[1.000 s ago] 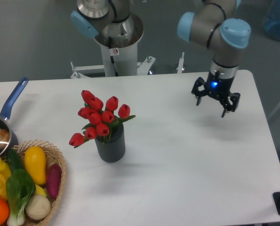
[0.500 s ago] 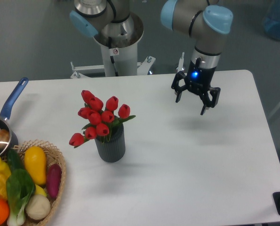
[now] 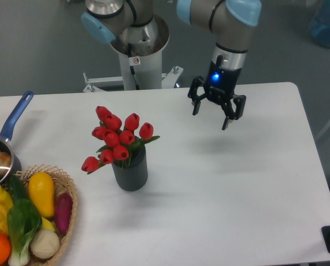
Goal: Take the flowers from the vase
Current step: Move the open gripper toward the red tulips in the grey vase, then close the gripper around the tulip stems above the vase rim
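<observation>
The flowers [image 3: 116, 138], a bunch of red tulip buds with green leaves, stand in the vase [image 3: 131, 172], a small dark grey ribbed cylinder left of the table's middle. The bunch spreads wider than the vase mouth and leans left. My gripper [image 3: 211, 118] hangs in the air to the right of the flowers and farther back, well apart from them. Its black fingers are spread open and hold nothing. A blue light glows on the wrist above it.
A blue-handled saucepan [image 3: 4, 145] sits at the left edge. In front of it, a wicker basket [image 3: 69, 209] holds several vegetables and fruits. The arm's base pedestal [image 3: 136, 52] stands behind the table's far edge.
The gripper has travelled left and slightly up across the back of the table, from near the right edge toward the flowers. It stays open. The flowers and vase have not moved.
</observation>
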